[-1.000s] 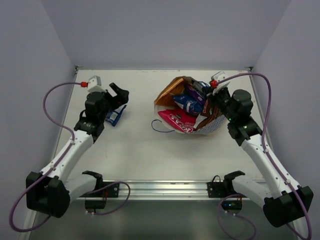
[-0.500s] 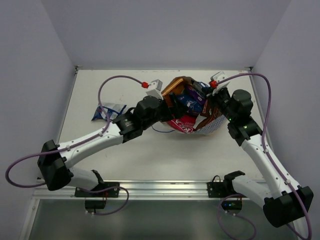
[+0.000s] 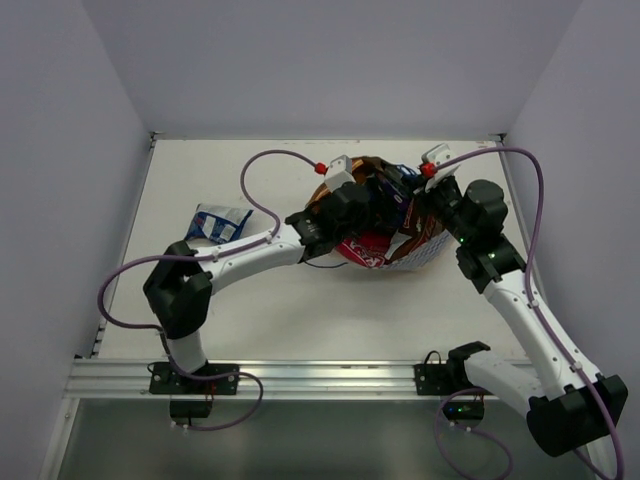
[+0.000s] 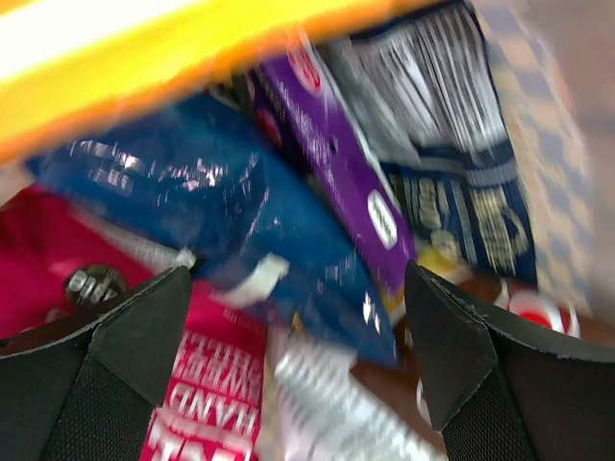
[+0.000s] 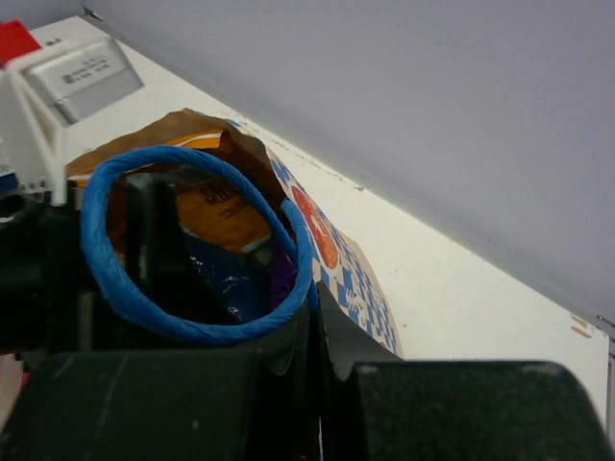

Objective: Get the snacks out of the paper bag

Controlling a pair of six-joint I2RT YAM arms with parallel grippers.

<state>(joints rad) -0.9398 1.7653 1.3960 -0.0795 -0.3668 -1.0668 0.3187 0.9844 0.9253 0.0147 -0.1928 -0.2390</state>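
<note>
Top view: paper bag (image 3: pixel 418 248) upper centre-right on desk (image 3: pixel 260 290); left gripper (image 3: pixel 374 203) inside its mouth; blue-white packet (image 3: pixel 215 222) lies at left.
Left wrist: jaws wide apart, blue packet (image 4: pixel 221 206) just ahead.
Right wrist: right gripper (image 5: pixel 312 331) clamped on bag's rim.

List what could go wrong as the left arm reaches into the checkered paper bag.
The open left end effector straddles the glossy blue packet, with the purple packet lying alongside; closing may pinch both or slip on the film.
The right end effector pinches only the rim of the blue-and-white checkered paper bag; a snagged packet might tug it loose.
</note>
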